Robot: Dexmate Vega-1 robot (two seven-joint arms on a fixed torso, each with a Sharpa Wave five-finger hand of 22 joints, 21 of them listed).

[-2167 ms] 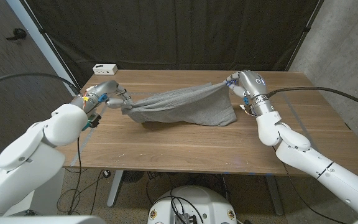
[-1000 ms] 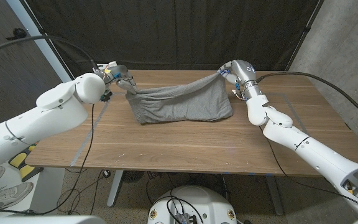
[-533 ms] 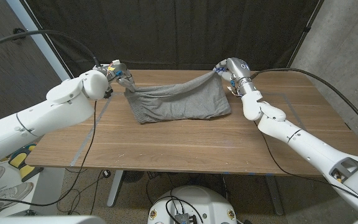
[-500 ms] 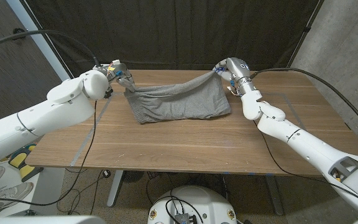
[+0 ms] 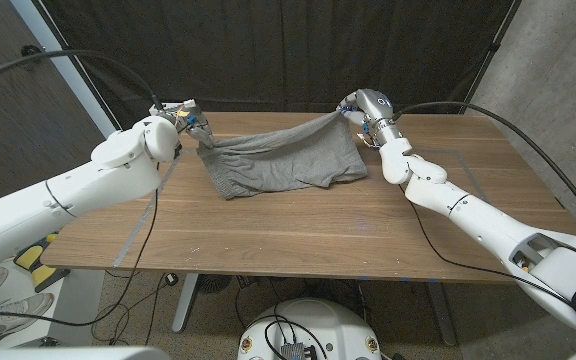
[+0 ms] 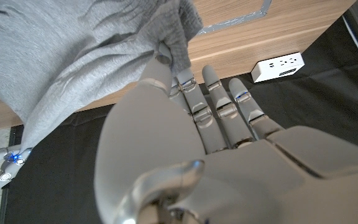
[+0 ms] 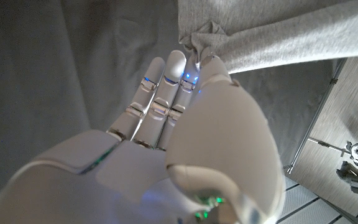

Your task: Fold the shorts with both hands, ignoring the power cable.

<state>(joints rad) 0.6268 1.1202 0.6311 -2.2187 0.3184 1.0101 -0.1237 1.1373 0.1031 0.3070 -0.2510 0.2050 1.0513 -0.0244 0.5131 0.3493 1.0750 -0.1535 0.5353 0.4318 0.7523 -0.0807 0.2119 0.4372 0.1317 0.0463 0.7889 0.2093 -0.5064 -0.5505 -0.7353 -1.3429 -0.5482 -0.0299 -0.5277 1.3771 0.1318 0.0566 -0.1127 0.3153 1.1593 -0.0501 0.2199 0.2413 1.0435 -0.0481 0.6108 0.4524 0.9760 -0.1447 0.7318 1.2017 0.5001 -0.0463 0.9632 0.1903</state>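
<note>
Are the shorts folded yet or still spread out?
Spread, not folded: the shorts hang stretched between the left hand and right hand, each pinching a corner, lower edge on the table.

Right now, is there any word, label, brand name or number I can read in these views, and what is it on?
None can be read.
The gray shorts show no print or tag.
The white power strip at the table's far edge shows only sockets; any marking is too small to read.
Both hands, left hand and right hand, show no lettering.

Plain grey shorts; brown wooden table; black curtain.
</note>
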